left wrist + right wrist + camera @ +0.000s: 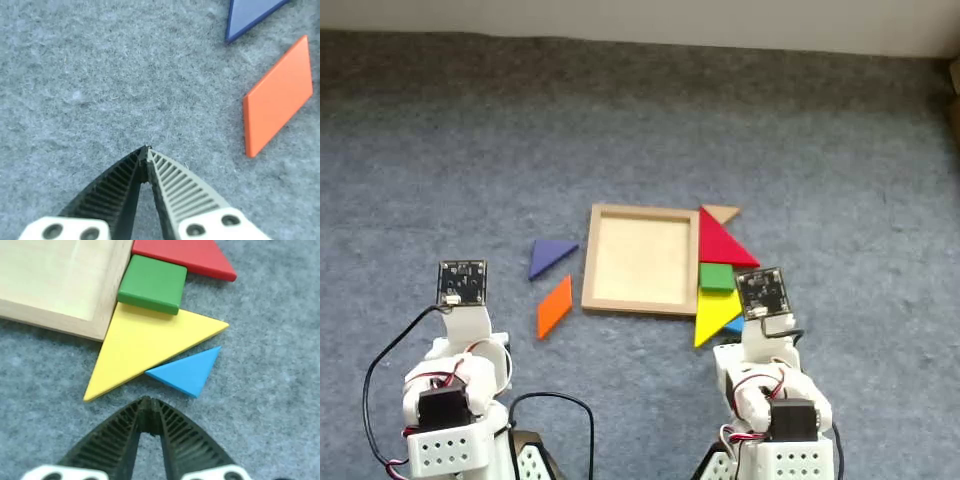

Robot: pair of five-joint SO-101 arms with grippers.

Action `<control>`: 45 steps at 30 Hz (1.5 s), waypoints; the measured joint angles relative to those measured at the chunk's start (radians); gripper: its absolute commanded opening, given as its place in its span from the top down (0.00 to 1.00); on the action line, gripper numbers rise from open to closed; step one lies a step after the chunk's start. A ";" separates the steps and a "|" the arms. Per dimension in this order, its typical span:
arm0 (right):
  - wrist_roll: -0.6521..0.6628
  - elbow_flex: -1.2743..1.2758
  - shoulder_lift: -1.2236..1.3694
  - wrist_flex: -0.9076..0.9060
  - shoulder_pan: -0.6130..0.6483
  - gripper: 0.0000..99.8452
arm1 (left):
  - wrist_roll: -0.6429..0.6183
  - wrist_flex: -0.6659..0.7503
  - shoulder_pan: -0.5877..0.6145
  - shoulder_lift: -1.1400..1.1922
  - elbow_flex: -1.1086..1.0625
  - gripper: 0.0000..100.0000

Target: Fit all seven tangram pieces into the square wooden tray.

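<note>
The square wooden tray (589,260) lies flat on the grey-blue carpet (620,120), and all seven pieces lie around it, six on the carpet and the green square partly on top of the yellow triangle.

Along the tray's right rim:
- The large red triangle (720,243) touches the rim.
- The green square block (717,277) sits against the rim, just on the robot's side of the red triangle.
- The large yellow triangle (713,313) meets the tray's near right corner.
- The small light-blue triangle (187,372) touches the yellow triangle's long edge on the side away from the tray.
- A small plain wooden triangle (722,213) lies by the tray's far right corner.

To the tray's left, apart from it, lie the dark blue triangle (550,256) and, nearer the robot, the orange parallelogram (554,306).

The left gripper (146,150) is over carpet left of the tray, near the parallelogram, with its fingers pressed together. The right gripper (148,401) is off the tray's near right corner, just short of the light-blue triangle, and its fingers also meet.
</note>
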State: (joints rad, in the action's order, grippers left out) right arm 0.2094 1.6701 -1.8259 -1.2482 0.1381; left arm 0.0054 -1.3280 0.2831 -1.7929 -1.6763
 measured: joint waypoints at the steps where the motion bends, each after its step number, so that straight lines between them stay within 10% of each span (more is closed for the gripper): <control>1: 0.000 0.000 0.000 0.000 0.000 0.99 | 0.000 0.000 0.000 0.000 0.000 0.99; 35: 0.000 -0.344 -0.002 0.015 -0.129 0.94 | 0.000 0.000 0.000 -0.002 0.000 0.99; 45: -0.123 -0.723 0.574 0.005 -0.066 0.81 | 0.000 0.000 0.000 -0.002 0.000 0.99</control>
State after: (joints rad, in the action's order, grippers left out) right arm 0.0867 0.9475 -1.2520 -1.2436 0.0721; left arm 0.0054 -1.3280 0.2831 -1.7944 -1.6763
